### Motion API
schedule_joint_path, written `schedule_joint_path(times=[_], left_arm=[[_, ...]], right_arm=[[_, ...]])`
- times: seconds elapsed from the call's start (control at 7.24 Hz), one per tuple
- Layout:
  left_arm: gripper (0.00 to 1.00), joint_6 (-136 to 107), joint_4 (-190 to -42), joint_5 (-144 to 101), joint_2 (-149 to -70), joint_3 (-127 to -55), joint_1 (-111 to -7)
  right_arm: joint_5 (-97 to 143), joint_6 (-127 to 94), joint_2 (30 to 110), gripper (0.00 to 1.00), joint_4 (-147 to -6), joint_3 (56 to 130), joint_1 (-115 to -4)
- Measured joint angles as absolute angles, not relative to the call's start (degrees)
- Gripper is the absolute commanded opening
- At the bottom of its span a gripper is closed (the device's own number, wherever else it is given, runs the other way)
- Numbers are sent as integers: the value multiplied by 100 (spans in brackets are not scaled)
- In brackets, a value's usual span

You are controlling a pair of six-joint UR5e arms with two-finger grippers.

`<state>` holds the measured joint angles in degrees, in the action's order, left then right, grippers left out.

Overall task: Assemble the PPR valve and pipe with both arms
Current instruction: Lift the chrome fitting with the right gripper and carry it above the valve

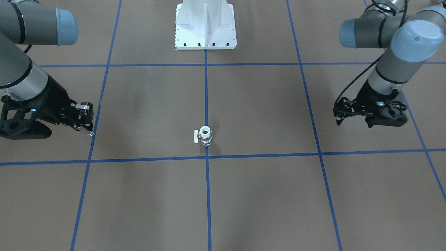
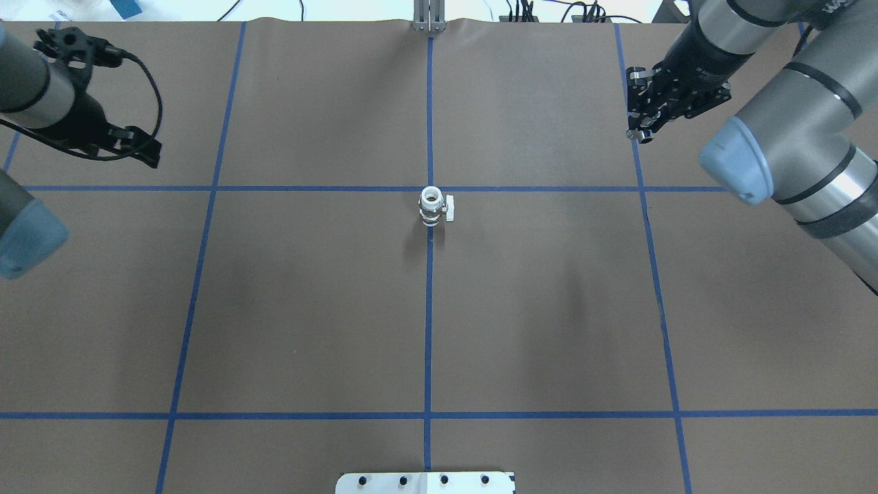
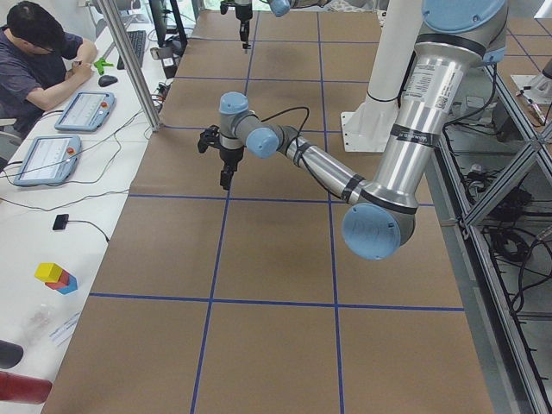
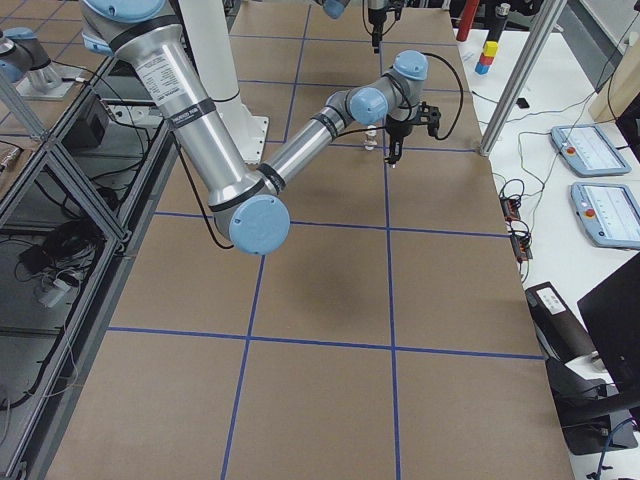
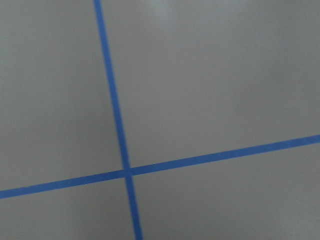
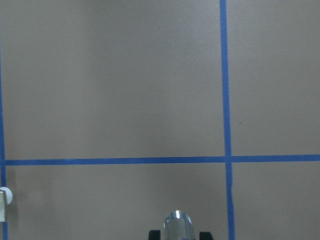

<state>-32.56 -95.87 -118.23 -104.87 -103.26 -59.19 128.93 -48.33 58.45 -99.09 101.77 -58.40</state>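
Observation:
The PPR valve (image 1: pixel 205 134) stands upright on the centre blue line, white ring end up and small white handle to one side; it also shows in the overhead view (image 2: pixel 433 206) and at the right wrist view's left edge (image 6: pixel 4 201). My right gripper (image 2: pixel 638 129) hovers far off to its side, shut on the pipe (image 6: pixel 178 225), a short shiny silver piece that sticks out at the fingertips (image 1: pixel 91 132). My left gripper (image 2: pixel 146 154) hangs over bare table on the opposite side with nothing near it. Its fingers are wide open.
Brown table paper carries a blue tape grid (image 2: pixel 429 309). The white bolted pedestal (image 1: pixel 205 33) stands at the robot's side of the table. A person (image 3: pixel 34 52) sits at a desk beyond the far edge, with tablets and coloured blocks (image 3: pixel 55 277).

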Motion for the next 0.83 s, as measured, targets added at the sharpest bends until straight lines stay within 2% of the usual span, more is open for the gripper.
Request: schedule_joint_path(times=[0.28, 0.83], left_arm=[[100, -2672, -9808, -11827, -10105, -10414, -6185], [100, -2575, -9990, -11812, -9987, -10452, -6283]], right_arm=[[12712, -5037, 5635, 0, -9914, 10120, -5585], [12241, -5327, 5137, 0, -9920, 9863, -5150]])
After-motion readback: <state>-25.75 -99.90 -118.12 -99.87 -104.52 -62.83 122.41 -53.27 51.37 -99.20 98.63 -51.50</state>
